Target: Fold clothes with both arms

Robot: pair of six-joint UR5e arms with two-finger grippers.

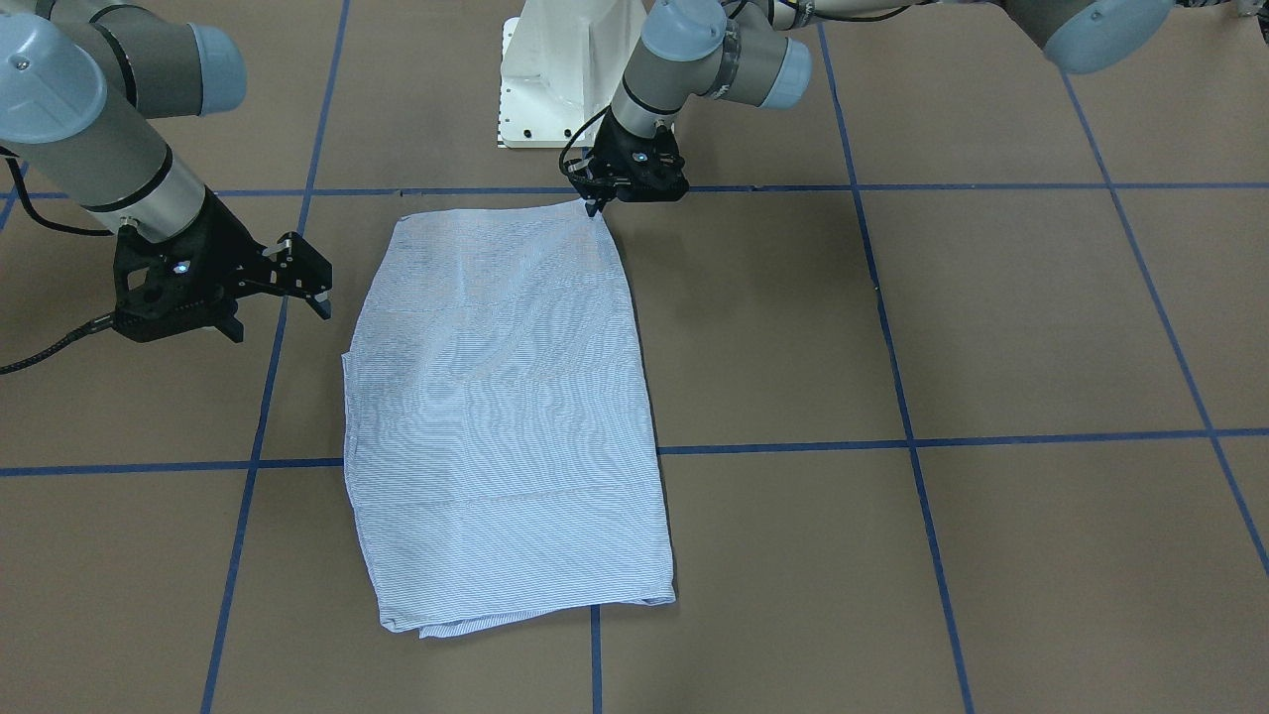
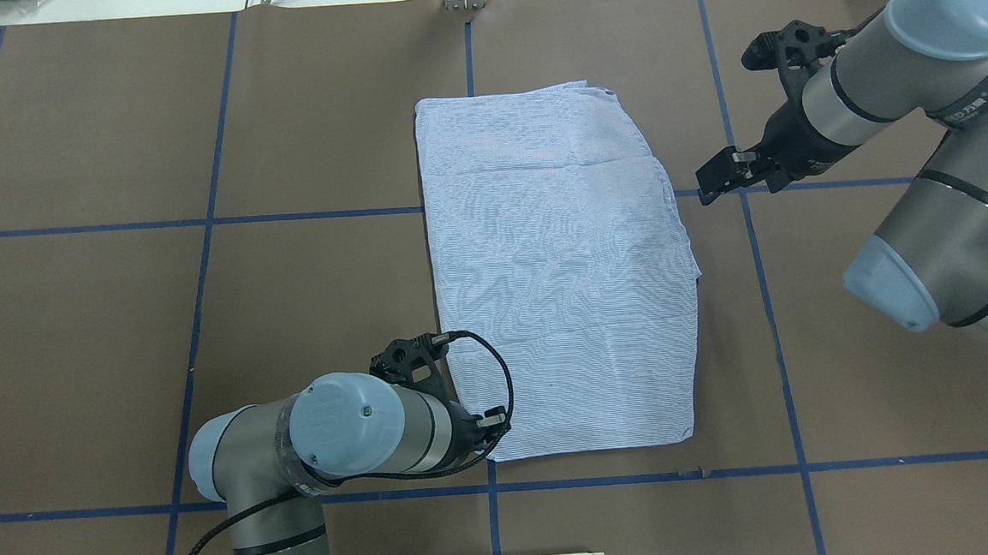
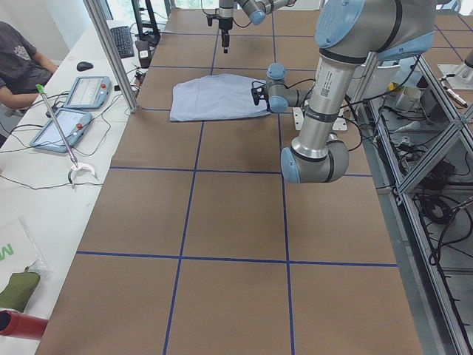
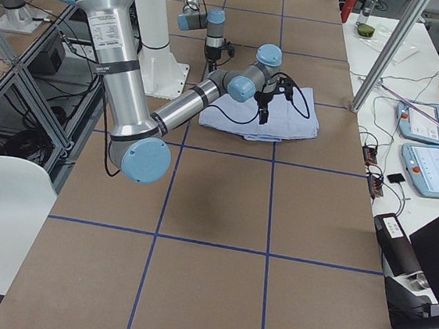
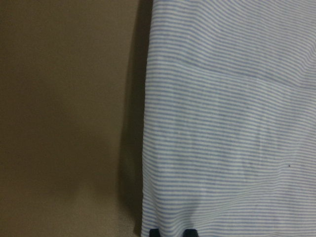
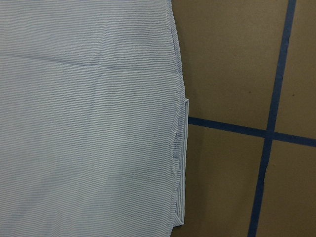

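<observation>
Overhead and front cameras look down from opposite sides, both showing the shirt (image 2: 559, 282).

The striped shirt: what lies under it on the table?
Under the striped shirt only the brown table and its blue tape lines show, running beneath it. Lower folded layers peek out at its edge. Anything between or under the layers is covered.

one striped shirt (image 1: 506, 416). two grey arms: the left arm (image 1: 684, 50) at the shirt's 12 o'clock in the front-facing view, the right arm (image 1: 99, 149) at its 10 o'clock. two black grippers, a left gripper (image 1: 594, 206) and a right gripper (image 1: 283, 317). one white base (image 1: 555, 89). two tablets (image 3: 87, 92). one person (image 3: 18, 63).
</observation>
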